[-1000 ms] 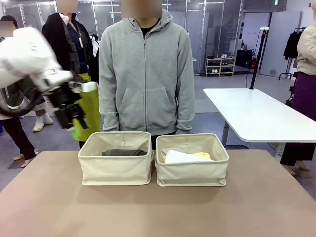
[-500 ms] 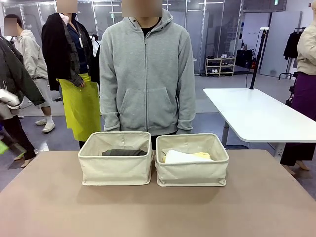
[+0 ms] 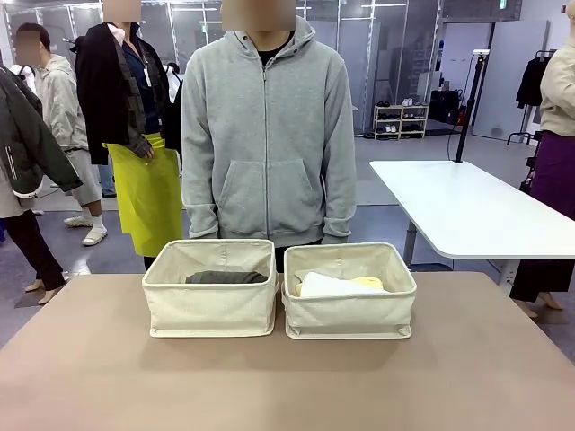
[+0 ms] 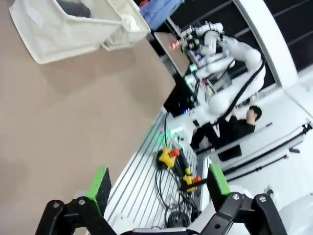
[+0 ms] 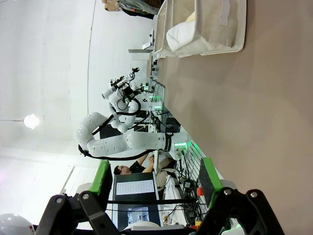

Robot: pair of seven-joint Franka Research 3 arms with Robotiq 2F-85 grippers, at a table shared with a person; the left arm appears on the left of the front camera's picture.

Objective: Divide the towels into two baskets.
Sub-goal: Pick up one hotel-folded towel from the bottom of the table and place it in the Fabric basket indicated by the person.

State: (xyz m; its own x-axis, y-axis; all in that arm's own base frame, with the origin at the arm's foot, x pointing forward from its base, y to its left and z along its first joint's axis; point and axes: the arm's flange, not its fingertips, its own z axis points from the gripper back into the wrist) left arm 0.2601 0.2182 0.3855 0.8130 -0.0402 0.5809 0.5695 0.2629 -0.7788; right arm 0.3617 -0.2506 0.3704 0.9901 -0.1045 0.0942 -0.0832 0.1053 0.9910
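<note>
The towels lie in two baskets that stand side by side on the brown table [image 3: 269, 386], their inner walls touching or nearly so. Taking the left basket [image 3: 212, 301] as the landmark: a dark grey towel [image 3: 226, 277] lies flat inside it, along its far half, below the rim. The right basket [image 3: 349, 303] stands just beside the left basket, on the side of the robot's right arm. In it a white towel [image 3: 328, 285] lies toward the wall nearest the left basket, and a pale yellow towel [image 3: 367, 284] lies against the white one, on the side away from the left basket. Whether more cloth lies beneath these rolls cannot be told.

Directly behind the left basket, at the far edge of the table, a person in a grey zipped hoodie [image 3: 266, 135] stands with arms hanging at the sides. Farther behind the left basket and off to the robot's left, other people stand on the floor, one with a yellow-green apron [image 3: 151, 193]. A white table [image 3: 467, 211] stands well beyond the right basket.

The left gripper [image 4: 159, 188] hangs past the near edge of the table, well apart from the left basket, which sits at the top of its wrist view; its green-padded fingers [image 4: 100, 185] are spread wide with nothing between them. The right gripper [image 5: 154, 183] likewise hangs well away from both baskets, its fingers [image 5: 207, 177] spread and holding nothing, with the right basket at the top of its wrist view.
</note>
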